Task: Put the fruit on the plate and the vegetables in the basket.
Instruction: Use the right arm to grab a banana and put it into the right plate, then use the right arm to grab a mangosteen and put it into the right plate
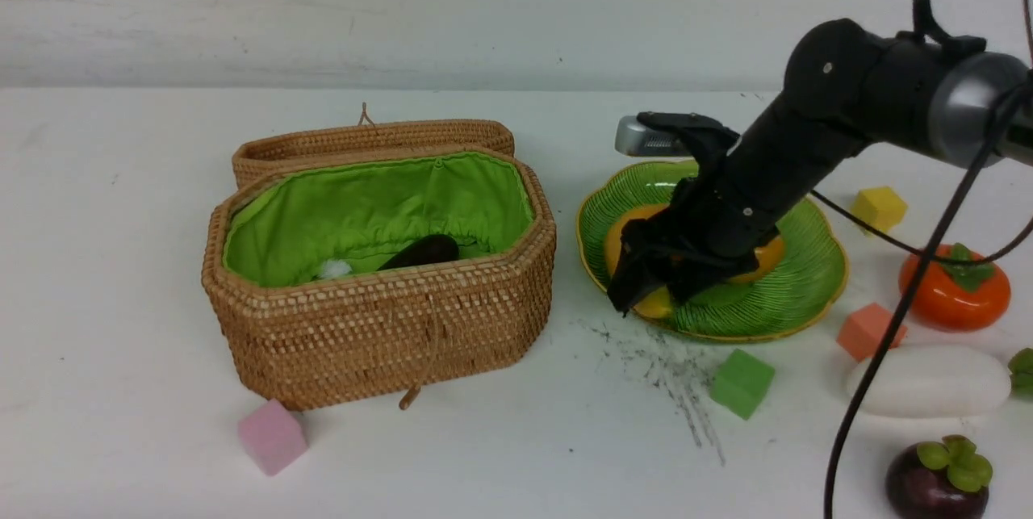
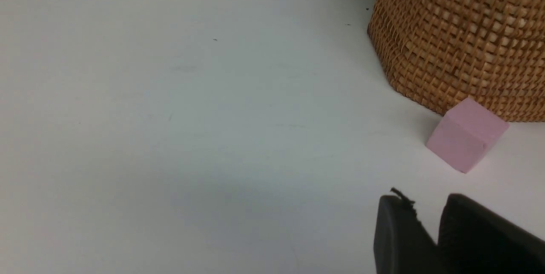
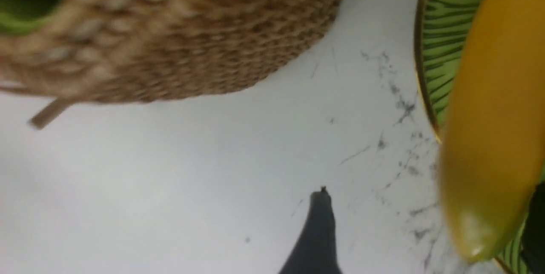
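So the banana point(image 3: 489, 137) is a glossy deep-yellow toy, long and smooth with a rounded tip. It's lying on the ribbed green plate point(image 1: 775, 301) with the gold scalloped rim, next to the orange-yellow mango point(image 1: 620, 243). The right gripper point(image 1: 650, 297) hangs over it with fingers spread wide, not pinching it, while the left gripper point(image 2: 427, 206) sits near the basket point(image 2: 460, 35) and a pink cube point(image 2: 466, 135), fingers nearly pressed together, empty.

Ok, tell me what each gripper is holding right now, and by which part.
Nothing is gripped. The right gripper straddles one end of the banana on the plate with jaws open, one finger clear of it. The left gripper is empty.
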Robot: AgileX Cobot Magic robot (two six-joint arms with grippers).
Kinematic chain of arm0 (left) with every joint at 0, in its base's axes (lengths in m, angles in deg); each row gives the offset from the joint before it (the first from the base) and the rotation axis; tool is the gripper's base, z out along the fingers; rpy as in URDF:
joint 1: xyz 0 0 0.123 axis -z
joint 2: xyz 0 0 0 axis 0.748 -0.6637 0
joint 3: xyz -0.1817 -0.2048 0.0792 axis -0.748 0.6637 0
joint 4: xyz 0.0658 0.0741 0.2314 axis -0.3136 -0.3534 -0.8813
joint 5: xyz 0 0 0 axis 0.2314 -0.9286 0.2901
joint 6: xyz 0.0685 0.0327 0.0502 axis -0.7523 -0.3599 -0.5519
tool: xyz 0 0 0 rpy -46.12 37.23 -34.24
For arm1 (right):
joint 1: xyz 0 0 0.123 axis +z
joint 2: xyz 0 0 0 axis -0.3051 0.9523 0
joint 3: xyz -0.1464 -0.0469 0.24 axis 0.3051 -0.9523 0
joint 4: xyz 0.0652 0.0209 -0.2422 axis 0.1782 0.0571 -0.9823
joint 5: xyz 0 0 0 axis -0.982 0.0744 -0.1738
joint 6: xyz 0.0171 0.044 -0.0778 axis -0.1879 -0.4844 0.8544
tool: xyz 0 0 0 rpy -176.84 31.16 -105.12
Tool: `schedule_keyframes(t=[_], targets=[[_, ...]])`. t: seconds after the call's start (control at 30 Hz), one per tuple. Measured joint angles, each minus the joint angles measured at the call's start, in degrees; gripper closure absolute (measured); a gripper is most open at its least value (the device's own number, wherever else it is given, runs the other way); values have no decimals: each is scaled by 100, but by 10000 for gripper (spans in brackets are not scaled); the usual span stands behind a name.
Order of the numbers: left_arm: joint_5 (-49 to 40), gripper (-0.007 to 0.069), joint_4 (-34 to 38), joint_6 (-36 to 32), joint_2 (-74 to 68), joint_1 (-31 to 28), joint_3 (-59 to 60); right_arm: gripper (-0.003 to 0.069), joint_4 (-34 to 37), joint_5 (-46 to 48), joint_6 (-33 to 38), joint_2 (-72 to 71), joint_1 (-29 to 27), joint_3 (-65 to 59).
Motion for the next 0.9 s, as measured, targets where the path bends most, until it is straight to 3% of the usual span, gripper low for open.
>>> schedule_keyframes(t=[0.33,0.53,0.63,0.77,0.9], targets=[[0,468,0,0,0,-5,0,67,-688,1072,-333,-1454,-492,0],[0,460,0,0,0,-5,2,67,-874,1085,-1010,-2577,-1435,-627],[0,459,0,0,0,-5,2,67,-895,836,-1366,-3026,-1817,-1554],[0,454,0,0,0,-5,2,67,-916,488,-1605,-3322,-1920,-2686],[0,449,0,0,0,-5,2,67,-988,-616,-1682,-3628,-1914,-4303]])
